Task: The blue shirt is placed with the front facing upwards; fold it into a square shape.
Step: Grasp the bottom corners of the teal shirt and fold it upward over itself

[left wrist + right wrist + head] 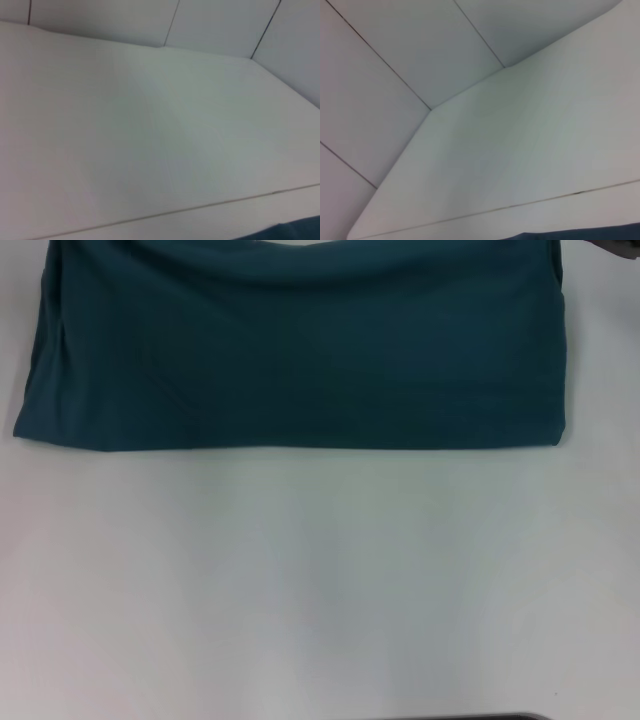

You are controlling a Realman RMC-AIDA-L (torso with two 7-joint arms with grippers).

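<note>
blue shirt point(300, 350): folded, plain side up, near part on white tabletop point(320, 580), far edge held up | left tool: out of view, right tool: a bit in view, state of both unknown

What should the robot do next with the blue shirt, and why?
Probably one more fold: bring the left end of the blue shirt over onto the right end. In the head view it shows, far edge held up and near part on the white table, as a wide, plain band, much wider than deep, so it isn't square yet. Only a bit of the right gripper is in view.
</note>
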